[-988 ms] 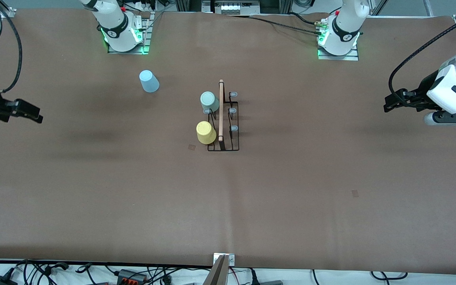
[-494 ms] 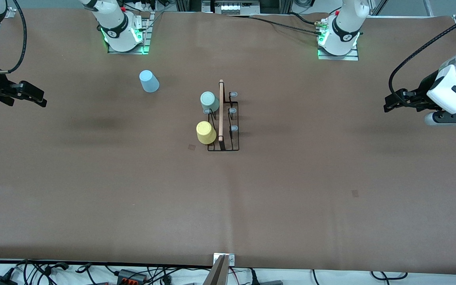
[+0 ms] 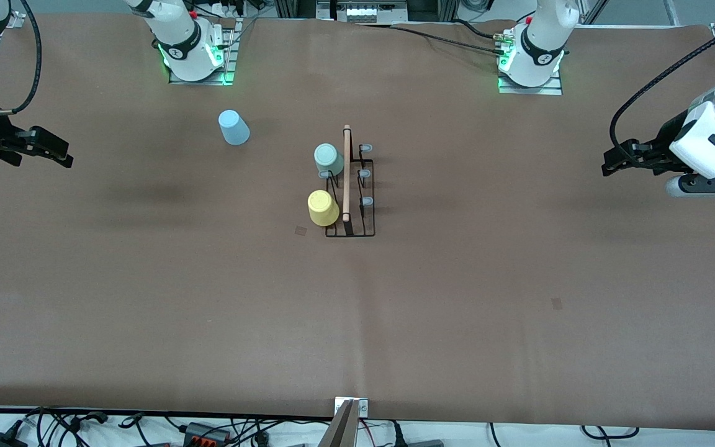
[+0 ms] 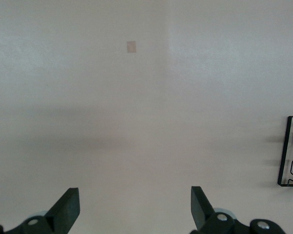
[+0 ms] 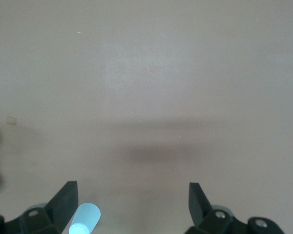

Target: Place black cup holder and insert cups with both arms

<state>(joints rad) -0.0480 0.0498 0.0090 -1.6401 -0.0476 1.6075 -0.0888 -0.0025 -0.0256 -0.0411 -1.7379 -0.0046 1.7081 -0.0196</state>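
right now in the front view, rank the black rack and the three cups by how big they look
1. black cup holder, clearly the largest.
2. The light blue cup, mint-green cup and yellow cup look about alike, so no ranking between them.

1. I work in a robotics lab, not a home or shop.
2. My two arm bases and are bolted to metal plates on the table, each lit by green status lights.
3. The table is covered edge to edge in plain brown sheeting.
4. Black cables, power adapters and plugs lie tangled along the long edge opposite my bases.
5. Aluminium framing stands between my bases.
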